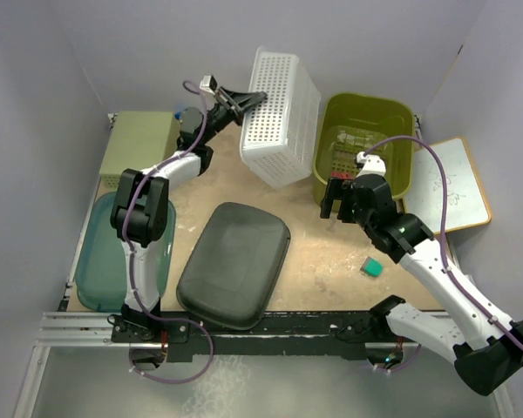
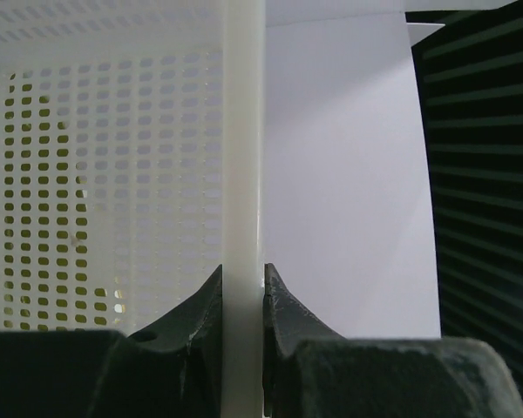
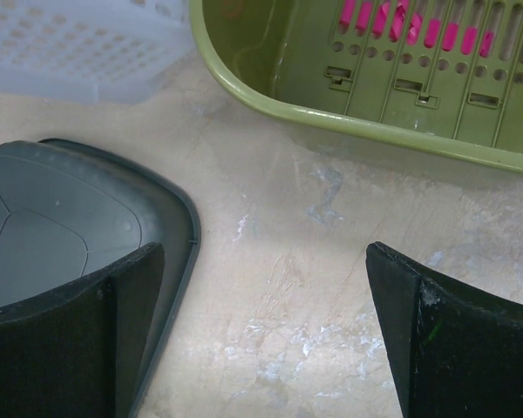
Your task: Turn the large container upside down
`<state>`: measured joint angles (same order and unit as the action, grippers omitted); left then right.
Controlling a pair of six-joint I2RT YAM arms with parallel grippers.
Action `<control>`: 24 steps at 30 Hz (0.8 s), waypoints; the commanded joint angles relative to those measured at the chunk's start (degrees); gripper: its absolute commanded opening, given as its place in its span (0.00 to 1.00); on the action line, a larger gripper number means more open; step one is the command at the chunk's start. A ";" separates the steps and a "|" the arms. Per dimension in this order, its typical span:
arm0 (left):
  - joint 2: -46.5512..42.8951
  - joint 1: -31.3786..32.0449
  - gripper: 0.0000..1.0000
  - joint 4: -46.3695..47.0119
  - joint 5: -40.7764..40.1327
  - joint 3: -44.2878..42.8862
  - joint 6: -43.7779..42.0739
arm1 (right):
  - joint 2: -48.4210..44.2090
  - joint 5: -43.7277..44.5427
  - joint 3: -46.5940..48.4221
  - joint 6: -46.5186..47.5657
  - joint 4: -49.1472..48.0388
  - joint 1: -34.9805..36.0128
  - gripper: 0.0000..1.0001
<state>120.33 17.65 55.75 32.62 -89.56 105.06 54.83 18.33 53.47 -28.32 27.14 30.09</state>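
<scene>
Your left gripper (image 2: 242, 296) clamps the rim of the white basket (image 1: 283, 122), perhaps mid-flip; roll it over next. Your right gripper (image 1: 336, 198) hangs apart.

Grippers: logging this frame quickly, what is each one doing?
Left gripper: closed on the rim of the white basket.
Right gripper: open, holding nothing.
</scene>
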 commanded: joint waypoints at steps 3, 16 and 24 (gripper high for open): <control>0.99 -2.71 0.00 21.26 -0.05 7.84 12.88 | -1.28 0.12 1.55 0.11 -0.65 0.16 1.00; -3.19 -11.93 0.37 3.47 5.74 19.83 -3.72 | -1.91 -0.54 1.04 -0.50 -0.31 0.21 1.00; -8.04 -16.67 0.61 -65.88 -5.89 -0.19 -54.86 | -2.42 -1.41 0.87 -1.29 -0.31 0.15 1.00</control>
<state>116.79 2.31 31.62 36.01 -74.83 83.79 53.41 17.85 53.45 -28.84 27.20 30.09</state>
